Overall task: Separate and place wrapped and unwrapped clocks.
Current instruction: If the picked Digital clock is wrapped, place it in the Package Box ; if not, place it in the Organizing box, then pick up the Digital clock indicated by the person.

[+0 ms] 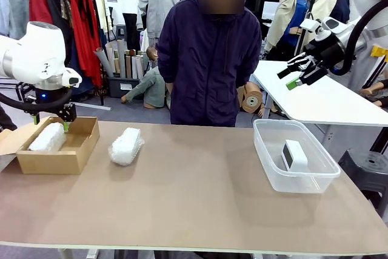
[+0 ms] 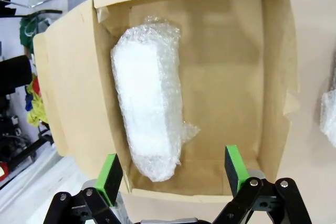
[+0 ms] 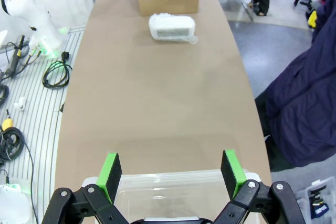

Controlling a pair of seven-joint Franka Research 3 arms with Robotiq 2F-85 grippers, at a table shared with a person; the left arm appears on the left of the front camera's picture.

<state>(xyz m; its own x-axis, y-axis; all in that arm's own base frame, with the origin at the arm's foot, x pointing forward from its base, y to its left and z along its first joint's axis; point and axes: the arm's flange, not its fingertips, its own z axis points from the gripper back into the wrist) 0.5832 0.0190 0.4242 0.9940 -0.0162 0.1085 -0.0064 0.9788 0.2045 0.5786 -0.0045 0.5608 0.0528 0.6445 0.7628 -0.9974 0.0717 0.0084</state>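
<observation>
One wrapped clock (image 2: 149, 103) lay in the box (image 2: 273, 77) beneath my wide-open left tool (image 2: 172, 161); the second wrapped clock (image 1: 126, 145) sat beside it on the table (image 1: 200, 210). I judged a crooked rise could snag the box wall.

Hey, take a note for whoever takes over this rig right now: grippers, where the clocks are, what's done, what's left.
Left gripper open, hovering over the cardboard box, holding nothing.
Right gripper open, raised above the clear tub, holding nothing.
Done: one wrapped clock lies in the box; the bare clock sits in the tub.
Left: the second wrapped clock lies on the table beside the box; it likely belongs in the box too.
</observation>
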